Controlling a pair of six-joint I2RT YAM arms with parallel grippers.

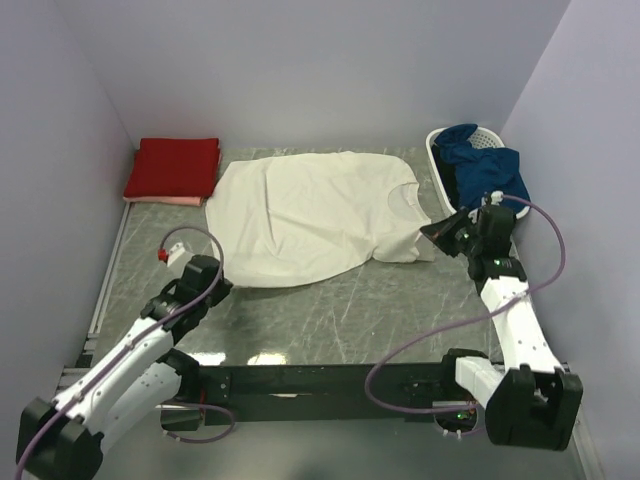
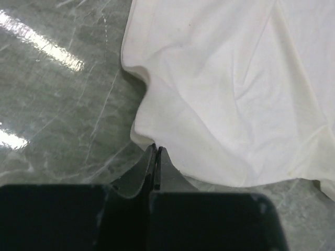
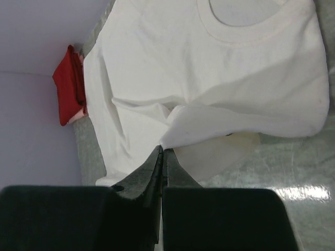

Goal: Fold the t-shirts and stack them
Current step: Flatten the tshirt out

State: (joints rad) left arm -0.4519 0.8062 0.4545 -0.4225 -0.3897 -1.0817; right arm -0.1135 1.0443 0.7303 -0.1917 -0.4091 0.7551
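Top view: cream shirt (image 1: 310, 215) spread out across the middle of the grey surface (image 1: 330, 310), neck to the right, hem to the left. Folded red shirt (image 1: 172, 167) in the far left corner, lying on top of a pink shirt (image 1: 165, 201) with only a thin strip of pink visible at the near side. White basket (image 1: 437, 165) in the far right corner, filled with blue cloth (image 1: 485, 165). Left tool (image 1: 218, 280) at the near left corner of the cream shirt, right at the hem. Right tool (image 1: 432, 232) at the right edge of the same shirt, beside the collar, at the sleeve.

Left wrist view: left tool (image 2: 156, 150) pressed together, tips meeting the rippled edge of the cream shirt (image 2: 225, 89), seemingly pinching that edge. Glossy veined surface (image 2: 63, 104) to the left of the cloth.

Right wrist view: right tool (image 3: 161, 151) pressed together on the corner of a raised fold of the cream shirt (image 3: 209, 78), pinching it, with a flatter layer of the same cloth lying beneath. Round collar at the top of the view. Red shirt (image 3: 68, 86) far off against the wall (image 3: 36, 42), pink shirt (image 3: 81, 112) peeking out just under it. Bare surface (image 3: 282, 162) to the right of the tool.
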